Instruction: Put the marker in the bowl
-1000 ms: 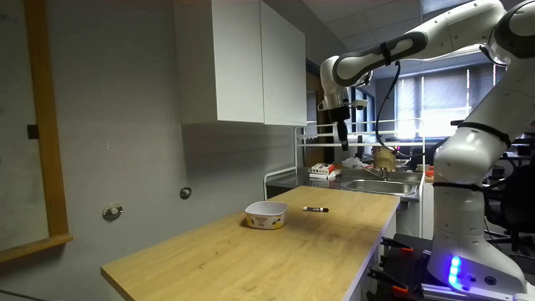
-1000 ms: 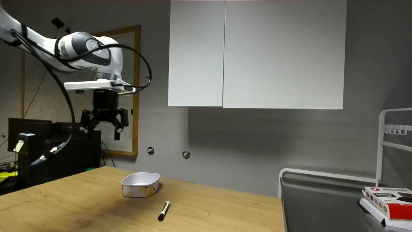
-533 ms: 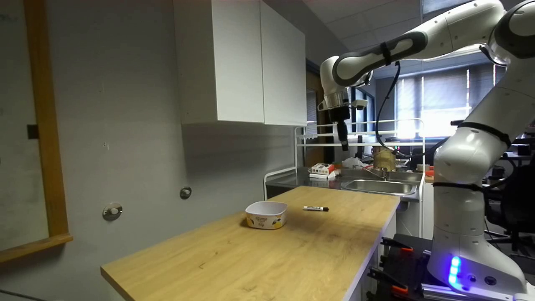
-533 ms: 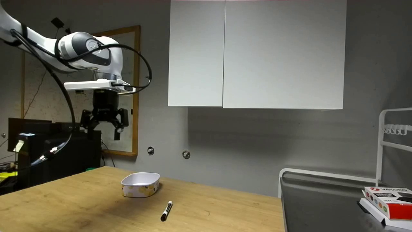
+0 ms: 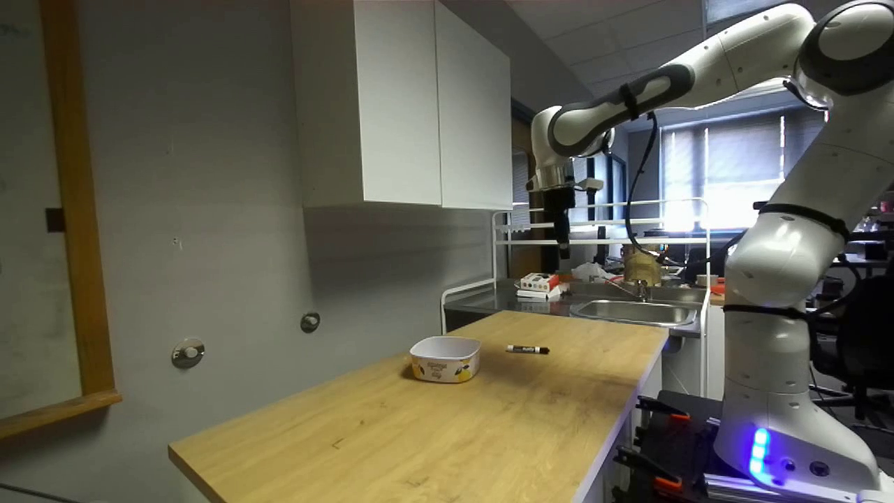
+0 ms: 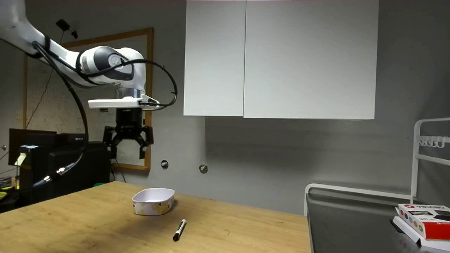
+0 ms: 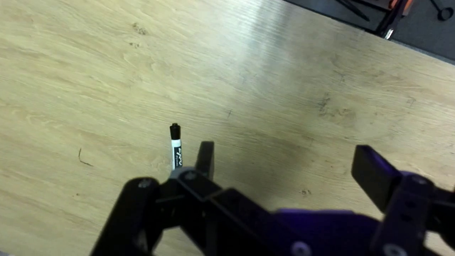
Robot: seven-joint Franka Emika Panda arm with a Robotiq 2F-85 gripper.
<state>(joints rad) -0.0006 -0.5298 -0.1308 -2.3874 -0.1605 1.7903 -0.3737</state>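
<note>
The marker point(image 5: 528, 349) lies flat on the wooden table, with a white and black barrel and a black cap. It also shows in an exterior view point(image 6: 179, 230) and in the wrist view point(image 7: 176, 149), where a finger hides its lower end. The bowl point(image 5: 445, 360) is small and white with a yellow printed band, upright beside the marker; it also shows in an exterior view point(image 6: 153, 208). It is out of the wrist view. My gripper point(image 6: 127, 154) is open and empty, pointing down high above the table. In the wrist view, the marker lies left of the open fingers point(image 7: 284, 153).
The wooden table point(image 5: 419, 433) runs along a grey wall. White cabinets point(image 6: 309, 59) hang above it. A metal counter with a sink point(image 5: 632, 312), a white rack point(image 5: 601, 242) and a red and white box point(image 6: 427, 219) adjoins the table's end.
The arm has moved in the last half second. The gripper has shifted right and down in an exterior view, keeping its fingers open. The bowl has stayed in place; the marker still lies on the table.
</note>
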